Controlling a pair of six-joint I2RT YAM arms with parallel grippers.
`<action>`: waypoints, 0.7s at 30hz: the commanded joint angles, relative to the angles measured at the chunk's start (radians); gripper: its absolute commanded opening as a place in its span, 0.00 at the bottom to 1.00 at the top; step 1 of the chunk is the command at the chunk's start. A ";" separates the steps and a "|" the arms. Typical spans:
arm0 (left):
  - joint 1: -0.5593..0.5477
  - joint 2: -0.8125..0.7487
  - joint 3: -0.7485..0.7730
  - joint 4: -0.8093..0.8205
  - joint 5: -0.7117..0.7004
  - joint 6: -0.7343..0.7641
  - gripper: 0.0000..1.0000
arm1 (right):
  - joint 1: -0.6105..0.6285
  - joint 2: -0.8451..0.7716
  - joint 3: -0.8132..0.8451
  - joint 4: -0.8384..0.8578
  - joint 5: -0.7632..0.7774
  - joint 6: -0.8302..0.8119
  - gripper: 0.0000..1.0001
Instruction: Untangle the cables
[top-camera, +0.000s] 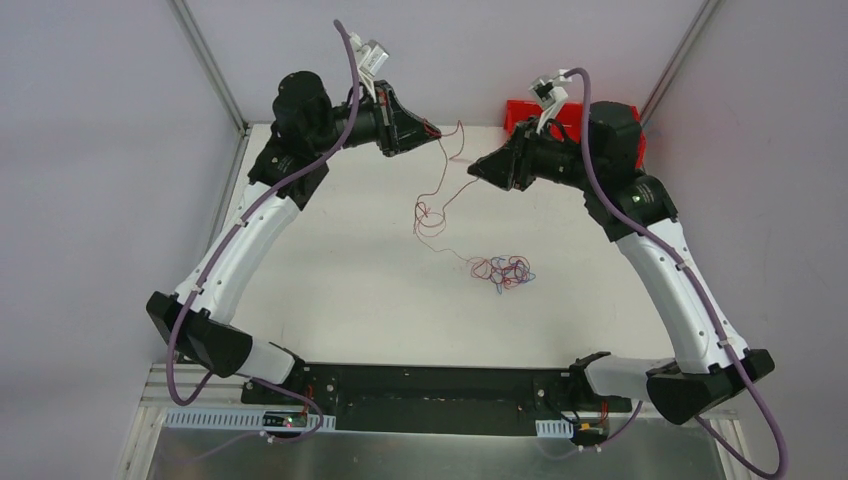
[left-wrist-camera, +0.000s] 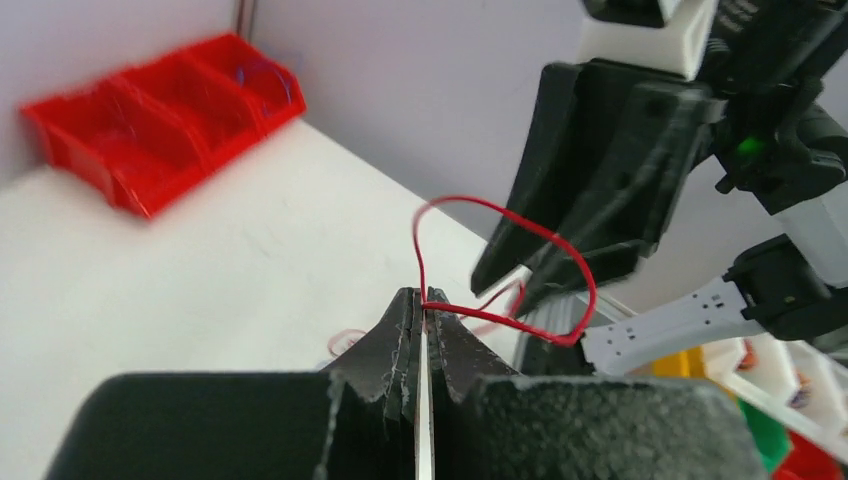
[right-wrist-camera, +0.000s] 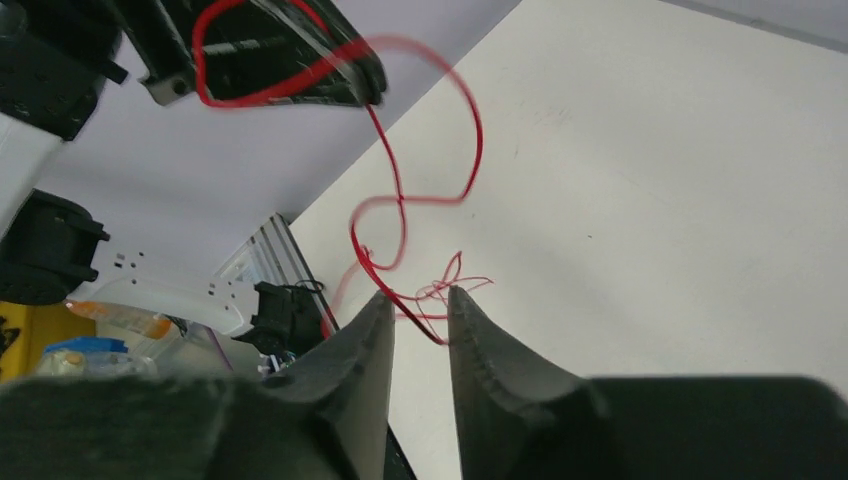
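Red, with a few blue strands among them, the cables (top-camera: 503, 270) lie mostly as a small tangle on the white worktop (top-camera: 330, 290), just right of centre in the top view. One red strand runs from the tangle up through a small knot (top-camera: 428, 213) toward the upper middle of the frame. That strand is pinched at the tips of the left arm's fingers (left-wrist-camera: 395, 335), which are pressed together. The right arm's fingers (right-wrist-camera: 365, 330) are slightly spread, the same wire passing through the gap unclamped. The step in hand is judged to be the drawing-out of a single wire. Next, the right fingers would need to be closed and a gentle pull apart made, so that the knot is loosened, not tightened. Both arms are stretched far forward, their tips turned inward and facing each other.
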 joint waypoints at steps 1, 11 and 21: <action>0.011 -0.026 -0.068 0.041 0.061 -0.159 0.00 | 0.035 -0.007 -0.021 0.123 -0.023 -0.133 0.47; 0.011 -0.029 -0.056 0.083 0.069 -0.267 0.00 | 0.152 0.032 -0.009 0.129 0.134 -0.215 0.84; 0.012 -0.014 -0.052 0.102 0.030 -0.347 0.00 | 0.217 0.064 -0.042 0.226 0.121 -0.199 0.92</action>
